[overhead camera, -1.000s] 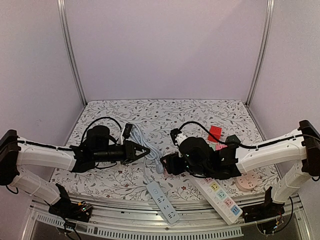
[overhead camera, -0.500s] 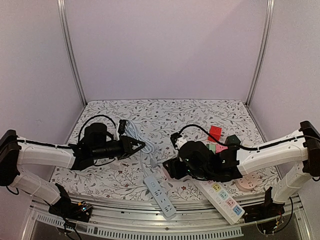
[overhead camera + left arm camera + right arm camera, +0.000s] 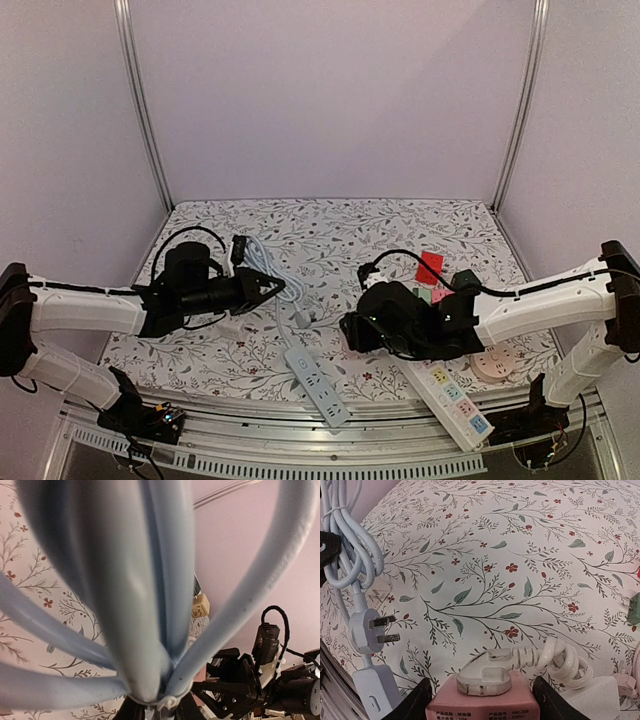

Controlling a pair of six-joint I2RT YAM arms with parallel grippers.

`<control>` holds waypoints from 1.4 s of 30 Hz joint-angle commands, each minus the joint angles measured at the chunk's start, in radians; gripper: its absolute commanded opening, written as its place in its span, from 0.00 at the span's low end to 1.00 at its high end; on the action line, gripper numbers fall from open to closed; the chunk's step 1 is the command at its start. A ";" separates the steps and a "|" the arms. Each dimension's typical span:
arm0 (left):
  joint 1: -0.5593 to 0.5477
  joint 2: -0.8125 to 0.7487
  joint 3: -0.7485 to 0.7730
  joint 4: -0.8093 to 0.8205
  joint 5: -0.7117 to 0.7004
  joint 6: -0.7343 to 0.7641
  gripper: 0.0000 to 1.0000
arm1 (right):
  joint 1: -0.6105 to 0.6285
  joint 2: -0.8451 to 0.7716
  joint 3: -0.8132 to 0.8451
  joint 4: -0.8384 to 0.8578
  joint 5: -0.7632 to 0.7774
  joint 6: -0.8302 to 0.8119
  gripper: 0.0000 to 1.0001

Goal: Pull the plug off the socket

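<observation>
On the desk (image 3: 330,225) at nine o'clock, the left end effector (image 3: 272,290) is clamped on a coiled blue cord (image 3: 255,262). Its blue plug (image 3: 367,630) sits free with its prongs bare, just beside the blue power strip (image 3: 315,385). Toward three o'clock, the right end effector (image 3: 482,705) is clamped on a pink socket (image 3: 482,711), with a white plug (image 3: 485,677) seated in it.

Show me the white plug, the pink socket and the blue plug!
white plug (image 3: 484,679): right wrist view, its rounded top.
pink socket (image 3: 482,711): right wrist view, its labelled face.
blue plug (image 3: 364,630): right wrist view, its body.
</observation>
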 commanded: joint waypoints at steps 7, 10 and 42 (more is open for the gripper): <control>0.159 -0.089 0.165 -0.181 0.008 0.122 0.00 | -0.018 -0.080 0.015 -0.053 0.062 0.014 0.13; 0.221 -0.076 0.186 -0.186 0.031 0.129 0.00 | -0.017 -0.080 0.016 -0.055 0.058 0.020 0.13; 0.550 0.325 0.221 -0.166 0.133 0.174 0.22 | -0.015 0.147 0.194 -0.062 -0.059 -0.031 0.15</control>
